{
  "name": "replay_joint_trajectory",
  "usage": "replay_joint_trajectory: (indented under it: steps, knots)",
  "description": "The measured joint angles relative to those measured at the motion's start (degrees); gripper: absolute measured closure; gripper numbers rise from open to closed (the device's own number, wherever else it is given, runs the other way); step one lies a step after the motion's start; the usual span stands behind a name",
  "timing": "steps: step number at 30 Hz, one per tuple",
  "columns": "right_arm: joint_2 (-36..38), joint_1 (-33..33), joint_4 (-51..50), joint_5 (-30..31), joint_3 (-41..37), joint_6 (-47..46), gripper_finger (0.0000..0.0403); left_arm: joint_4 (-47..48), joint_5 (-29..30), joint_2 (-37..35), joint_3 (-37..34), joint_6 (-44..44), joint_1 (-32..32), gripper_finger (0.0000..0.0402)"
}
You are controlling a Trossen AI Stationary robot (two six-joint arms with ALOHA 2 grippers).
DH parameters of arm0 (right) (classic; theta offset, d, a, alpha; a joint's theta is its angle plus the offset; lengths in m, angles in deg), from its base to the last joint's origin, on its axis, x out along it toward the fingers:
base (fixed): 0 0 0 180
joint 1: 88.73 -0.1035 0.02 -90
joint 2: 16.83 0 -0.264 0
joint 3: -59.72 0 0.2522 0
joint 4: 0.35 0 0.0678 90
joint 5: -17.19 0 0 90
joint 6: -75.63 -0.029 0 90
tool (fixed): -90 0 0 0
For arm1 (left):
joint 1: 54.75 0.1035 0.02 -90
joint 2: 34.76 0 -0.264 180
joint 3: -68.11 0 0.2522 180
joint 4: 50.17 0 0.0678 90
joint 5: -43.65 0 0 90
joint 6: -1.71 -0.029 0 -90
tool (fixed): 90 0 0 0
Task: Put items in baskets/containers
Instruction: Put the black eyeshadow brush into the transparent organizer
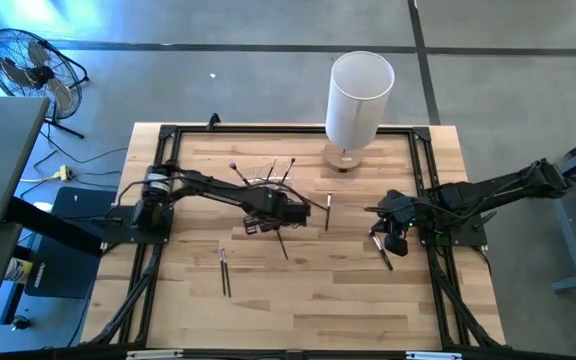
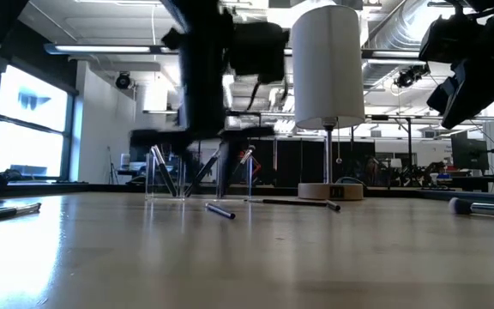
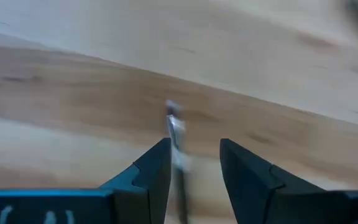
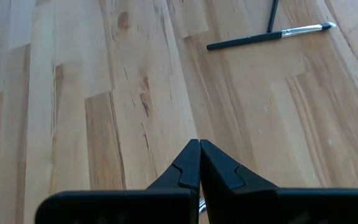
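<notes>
The clear holder (image 1: 268,178) (image 2: 200,180) sits on the table's far middle with several dark brushes leaning in it. My left gripper (image 1: 286,212) (image 3: 194,146) is open just near of it, low over the wood; a thin brush (image 3: 176,134) with a silvery ferrule runs between its fingers. A dark brush (image 1: 281,242) lies slanted by that gripper. My right gripper (image 1: 388,238) (image 4: 199,144) is shut above the table's right side, over a brush (image 1: 384,252) (image 2: 487,207) that lies flat. More brushes lie loose (image 1: 225,272) (image 1: 328,211) (image 4: 269,36). My left gripper has the thin brush's ferrule end (image 3: 178,127) between its open fingers, close along the inner side of one finger (image 3: 157,165). The fingers point down at the table. Whether that finger touches the brush, I cannot tell.
A tall white cylinder (image 1: 358,100) (image 2: 327,64) on a round wooden base (image 2: 328,190) stands at the far edge, right of the holder. A black frame (image 1: 423,180) runs round the tabletop. Bare wood lies along the near edge (image 1: 318,310).
</notes>
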Motion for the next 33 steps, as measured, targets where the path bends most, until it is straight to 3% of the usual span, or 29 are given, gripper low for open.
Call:
replay_joint_trajectory:
  steps: [8, 21, 33]
  knots:
    - [0.0, 0.0, 0.0, 0.0, 0.0, 0.1, 0.0403, 0.3, -1.8, 1.5, -0.2, -0.5, 1.4, 0.0269]
    - [0.0, 0.0, 0.0, -0.4, 0.0, 0.4, 0.0403, -0.1, 0.9, 1.5, -0.2, -1.6, 2.0, 0.0269]
    - [0.0, 0.0, 0.0, -0.4, 0.0, 0.4, 0.0403, 1.5, 8.0, 1.8, -0.4, -2.0, 2.3, 0.0269]
